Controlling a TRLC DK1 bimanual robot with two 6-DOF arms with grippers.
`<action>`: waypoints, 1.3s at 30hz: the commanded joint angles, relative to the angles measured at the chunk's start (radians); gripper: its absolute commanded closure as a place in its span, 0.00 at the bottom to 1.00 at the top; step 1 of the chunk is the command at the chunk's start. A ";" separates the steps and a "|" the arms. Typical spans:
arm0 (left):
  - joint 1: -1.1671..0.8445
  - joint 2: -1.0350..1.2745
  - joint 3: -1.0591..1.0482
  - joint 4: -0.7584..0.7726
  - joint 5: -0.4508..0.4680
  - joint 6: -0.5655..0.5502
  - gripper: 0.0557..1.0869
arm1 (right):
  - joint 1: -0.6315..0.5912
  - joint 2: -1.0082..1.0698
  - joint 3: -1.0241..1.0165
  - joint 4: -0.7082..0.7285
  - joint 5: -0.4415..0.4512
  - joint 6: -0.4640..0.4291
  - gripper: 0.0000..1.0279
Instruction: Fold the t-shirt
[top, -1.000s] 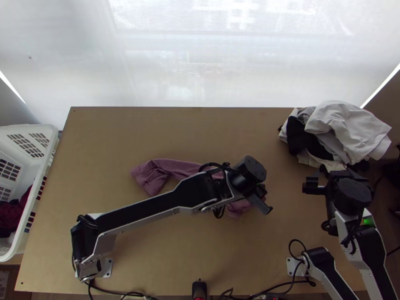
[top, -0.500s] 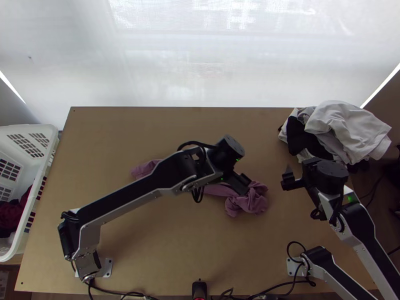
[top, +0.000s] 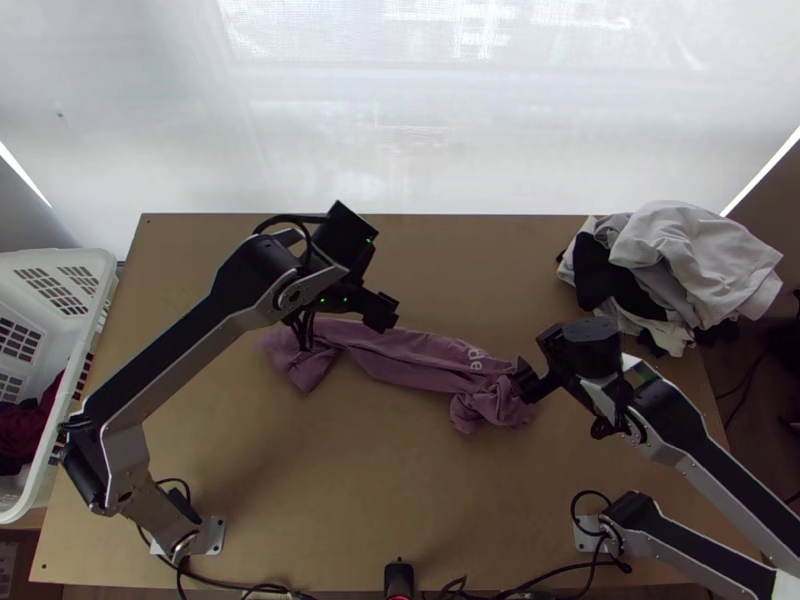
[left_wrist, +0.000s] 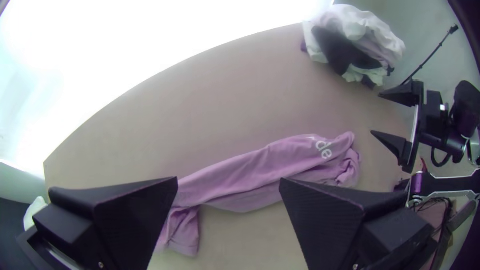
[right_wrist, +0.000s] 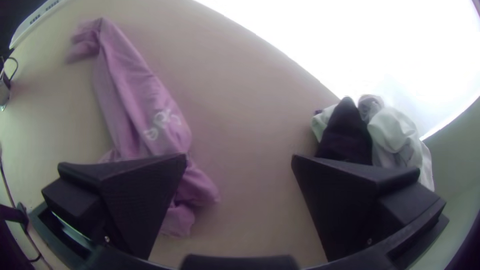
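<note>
On the light wooden table: one long bunched mauve t-shirt, one white-and-black clothes pile. Flat-fingered black left gripper, matching right gripper: both wide open, zero held.

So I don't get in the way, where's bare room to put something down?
The table is free between the t-shirt and the far edge, and between it and the near edge. It's crowded by the clothes pile and around the left hand and right hand.

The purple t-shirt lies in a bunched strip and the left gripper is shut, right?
Not quite: the left wrist view shows the left gripper open, its two fingers wide apart. The purple t-shirt does lie in a bunched strip.
</note>
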 joint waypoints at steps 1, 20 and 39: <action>0.101 -0.095 -0.184 0.082 0.002 0.036 0.04 | 0.128 0.082 0.021 -0.050 -0.012 -0.010 0.05; 0.152 -0.412 -0.819 0.438 -0.185 0.071 0.05 | 0.326 0.291 0.026 -0.049 -0.026 0.068 0.07; 0.179 -0.446 -1.018 0.518 -0.176 0.045 0.05 | 0.290 0.456 0.041 0.043 -0.026 0.101 0.59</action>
